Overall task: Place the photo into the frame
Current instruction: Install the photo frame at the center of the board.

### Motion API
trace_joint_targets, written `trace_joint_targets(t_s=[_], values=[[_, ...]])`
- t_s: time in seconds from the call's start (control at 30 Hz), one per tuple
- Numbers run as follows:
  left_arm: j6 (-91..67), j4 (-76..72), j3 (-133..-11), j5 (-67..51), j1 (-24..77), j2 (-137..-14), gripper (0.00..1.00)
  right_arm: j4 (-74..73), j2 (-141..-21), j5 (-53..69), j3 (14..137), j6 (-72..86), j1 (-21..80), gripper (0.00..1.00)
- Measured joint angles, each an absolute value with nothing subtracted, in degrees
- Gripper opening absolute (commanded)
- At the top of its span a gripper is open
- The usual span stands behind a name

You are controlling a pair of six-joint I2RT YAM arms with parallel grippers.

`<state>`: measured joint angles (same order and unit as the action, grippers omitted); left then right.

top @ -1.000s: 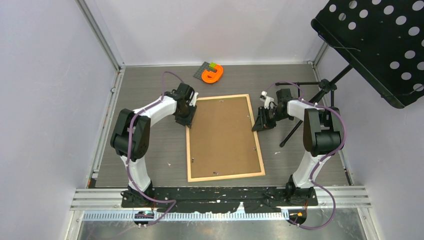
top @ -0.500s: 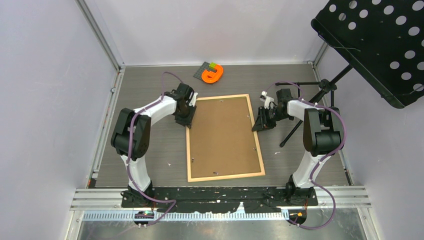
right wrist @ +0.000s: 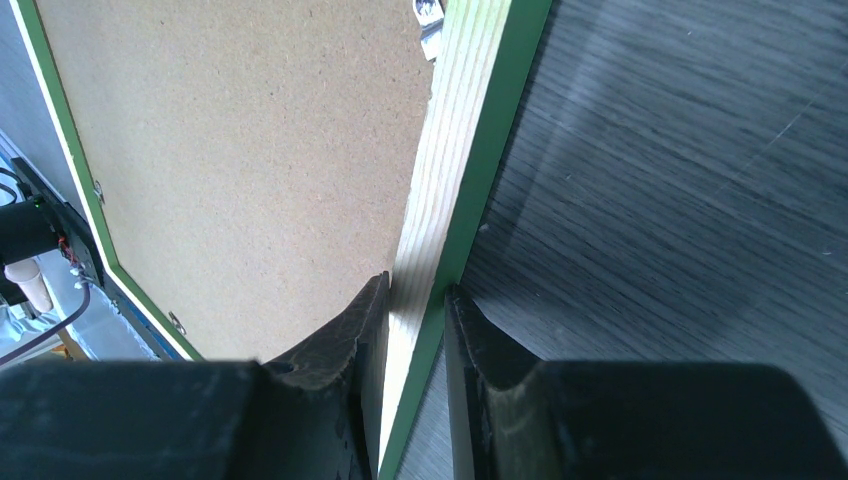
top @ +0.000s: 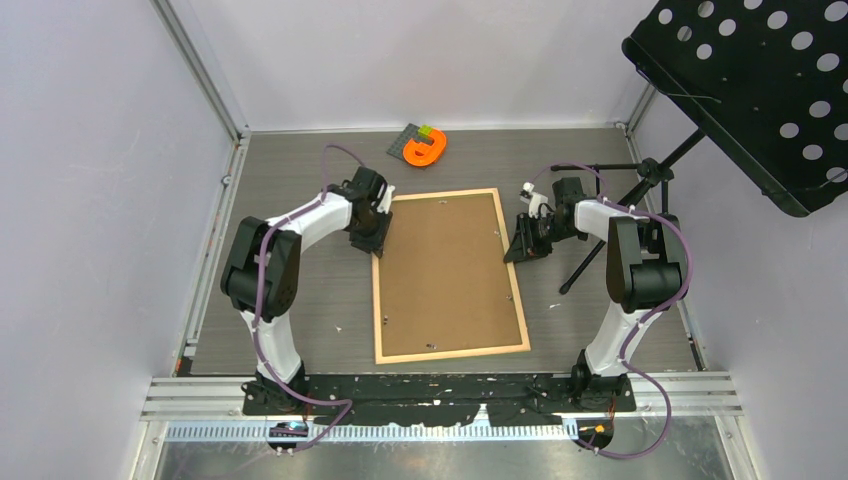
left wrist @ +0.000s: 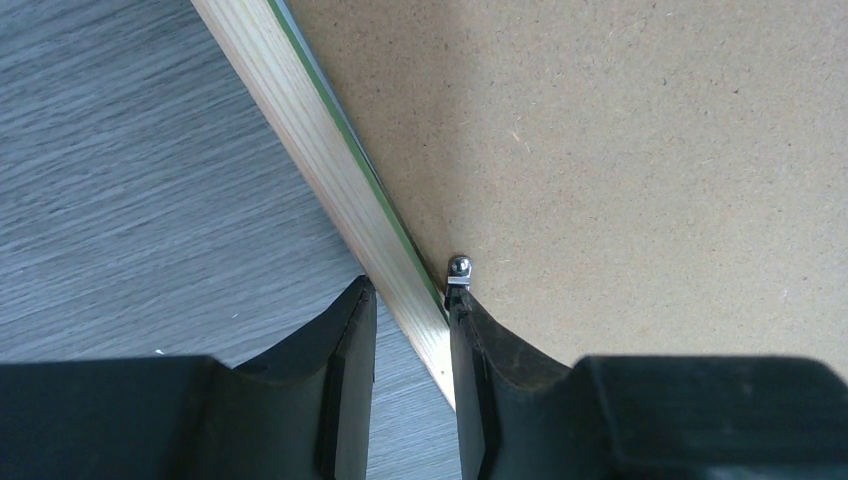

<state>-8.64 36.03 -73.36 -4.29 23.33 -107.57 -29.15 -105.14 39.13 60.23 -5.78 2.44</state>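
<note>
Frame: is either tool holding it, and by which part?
Both hold it. The left tool pinches the frame by its left rail, the right tool by its right rail, each toward the far end.

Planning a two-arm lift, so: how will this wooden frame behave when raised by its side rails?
The frame should be fairly stiff, since the brown backing board fills it. It looks light: the rails are thin. The left end effector and right end effector each pinch only one narrow rail, so it might slip or tilt.
</note>
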Motion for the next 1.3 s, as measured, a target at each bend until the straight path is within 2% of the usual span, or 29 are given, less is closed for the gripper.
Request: trace_joint_targets(t_s=[0.47,0.53,0.67,0.8,0.87,0.93,1.03,1.3], values=[[-8.9,34.6,-72.0,-4.5,23.3,-106.7,0.25,-29.1,-105.1,39.1,60.2,-5.8,2.4,0.06],[-9.0,34.3,-71.8,-4.6,23.2,-106.6,0.21,-29.1,-105.1,39.1,60.2,-5.8,2.4,0.06],[-9.8,34.3,-71.8,-4.6,23.2,-106.6,0.06,-29.1,-105.1,39.1,60.2,-5.8,2.4,0.06],[-10.0,34.3,-71.8,-4.5,23.2,-106.6,0.02,-29.1,-105.1,39.1,60.2,-5.8,2.4,0.06],[-10.1,34.3,-71.8,-4.5,23.2,-106.5,0.07,-29.1,-105.1,39.2,60.2,-5.8,2.4,0.06],[-10.1,34.3,-71.8,-4.5,23.2,-106.5,0.19,-29.1,-105.1,39.1,60.2,-5.8,2.4,0.06],[-10.2,34.3,-71.8,-4.6,23.2,-106.4,0.28,-29.1,-105.1,39.2,60.2,-5.8,2.4,0.06],[-10.0,34.3,-71.7,-5.1,23.2,-106.4,0.33,-29.1,-105.1,39.2,60.2,-5.8,2.4,0.06]])
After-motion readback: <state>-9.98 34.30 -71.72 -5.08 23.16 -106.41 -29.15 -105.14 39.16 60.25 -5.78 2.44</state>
